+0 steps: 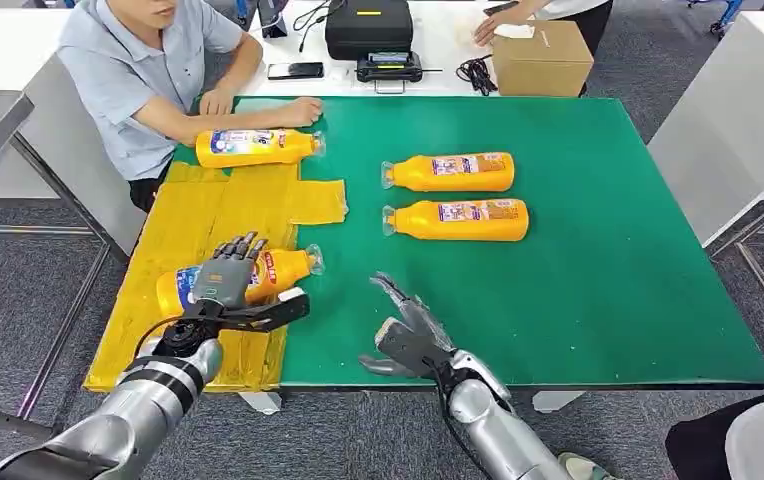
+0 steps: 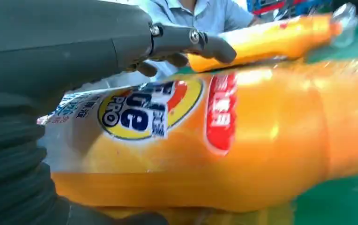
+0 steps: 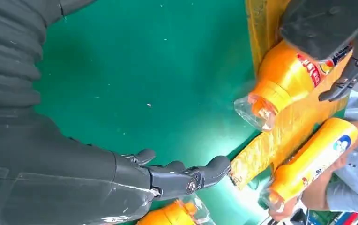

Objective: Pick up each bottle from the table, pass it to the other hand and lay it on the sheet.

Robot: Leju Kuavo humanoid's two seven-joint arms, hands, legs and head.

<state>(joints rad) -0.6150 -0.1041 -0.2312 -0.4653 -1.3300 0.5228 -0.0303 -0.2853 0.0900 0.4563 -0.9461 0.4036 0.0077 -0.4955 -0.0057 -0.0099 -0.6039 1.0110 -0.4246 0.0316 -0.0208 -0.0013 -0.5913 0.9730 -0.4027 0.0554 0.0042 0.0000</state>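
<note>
Over one bottle on the yellow sheet, the left hand is open; the wrist view shows its label close. Right hand is empty, fingers apart. Four bottles lie in the head view.

The orange plastic bottles, such as the nearest one under the left hand, look glossy and smooth, with clear shiny film bunched at the cap ends (plainest in the right wrist view). The crinkled yellow sheet has a slight sheen and creases like thin plastic or foil. The green tabletop cover looks matt and even. The robot's silver arms appear as polished metal; the dark grey fingers look matt.
</note>
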